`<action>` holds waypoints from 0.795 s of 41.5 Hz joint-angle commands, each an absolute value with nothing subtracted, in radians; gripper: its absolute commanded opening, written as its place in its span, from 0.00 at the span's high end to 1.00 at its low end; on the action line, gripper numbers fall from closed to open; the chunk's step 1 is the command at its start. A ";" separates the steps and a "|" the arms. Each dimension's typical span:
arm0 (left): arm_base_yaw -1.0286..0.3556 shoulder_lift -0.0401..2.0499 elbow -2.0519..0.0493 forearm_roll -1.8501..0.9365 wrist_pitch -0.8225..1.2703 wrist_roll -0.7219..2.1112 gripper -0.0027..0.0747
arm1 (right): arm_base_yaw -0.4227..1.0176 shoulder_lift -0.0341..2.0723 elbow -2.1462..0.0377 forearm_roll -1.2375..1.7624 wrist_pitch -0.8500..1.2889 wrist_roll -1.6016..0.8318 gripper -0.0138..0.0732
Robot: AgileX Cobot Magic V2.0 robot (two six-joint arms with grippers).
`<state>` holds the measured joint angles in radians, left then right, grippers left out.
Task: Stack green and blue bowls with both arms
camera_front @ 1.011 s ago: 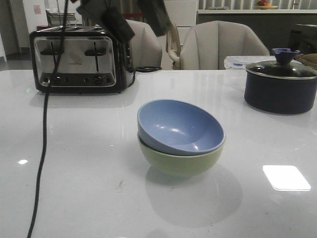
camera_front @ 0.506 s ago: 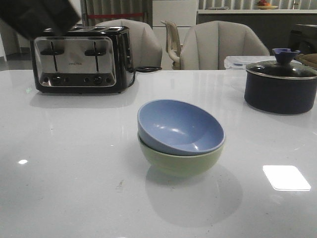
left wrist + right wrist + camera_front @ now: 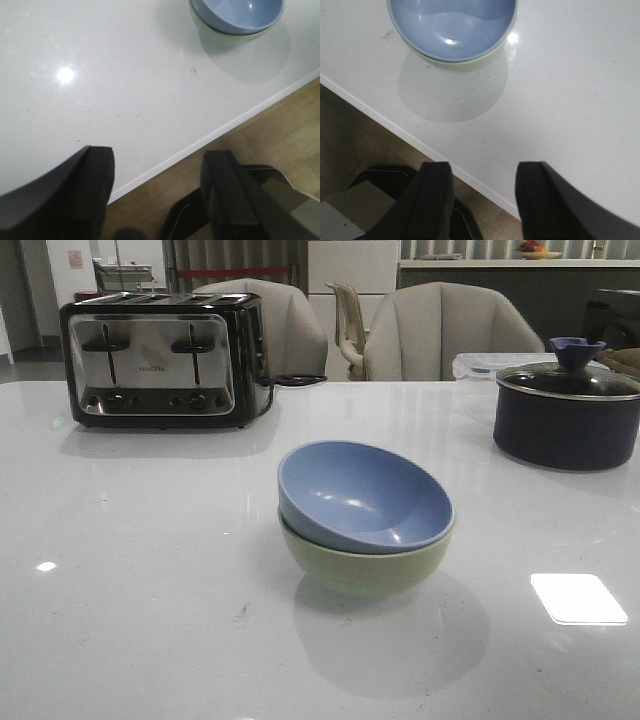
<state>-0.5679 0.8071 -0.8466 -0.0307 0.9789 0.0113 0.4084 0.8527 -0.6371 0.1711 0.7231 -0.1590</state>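
Bowls sit stacked mid-tabletop: blue bowl nested, tilted, inside green bowl. Left gripper and right gripper are both spread, empty, over the tabletop's edge.

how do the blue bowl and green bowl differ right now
The blue bowl is dusty blue and sits on top, nested inside the pale green bowl, which rests on the table. The blue one tilts with its inside showing; the green one shows only its outer wall. Both are plain, round and glossy.
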 commanded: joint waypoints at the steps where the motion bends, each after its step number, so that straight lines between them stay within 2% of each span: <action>1: -0.574 0.793 -0.869 -0.028 0.906 -0.007 0.40 | 0.406 0.848 -0.665 0.174 0.672 -0.166 0.36; 4: -0.574 0.793 -0.869 -0.028 0.906 -0.007 0.42 | 0.406 0.848 -0.665 0.174 0.672 -0.166 0.40; 7: -0.574 0.793 -0.869 -0.028 0.905 -0.007 0.47 | 0.406 0.848 -0.665 0.174 0.674 -0.166 0.50; 10: -0.574 0.793 -0.869 -0.028 0.898 -0.007 0.55 | 0.406 0.848 -0.665 0.174 0.675 -0.166 0.62; 17: -0.574 0.793 -0.869 -0.028 0.880 -0.007 0.74 | 0.406 0.848 -0.665 0.174 0.675 -0.166 0.78; 21: -0.574 0.793 -0.869 -0.028 0.880 -0.007 0.84 | 0.406 0.848 -0.665 0.174 0.675 -0.166 0.80; 33: -0.574 0.793 -0.869 -0.036 0.889 -0.007 0.83 | 0.406 0.848 -0.665 0.175 0.670 -0.166 0.80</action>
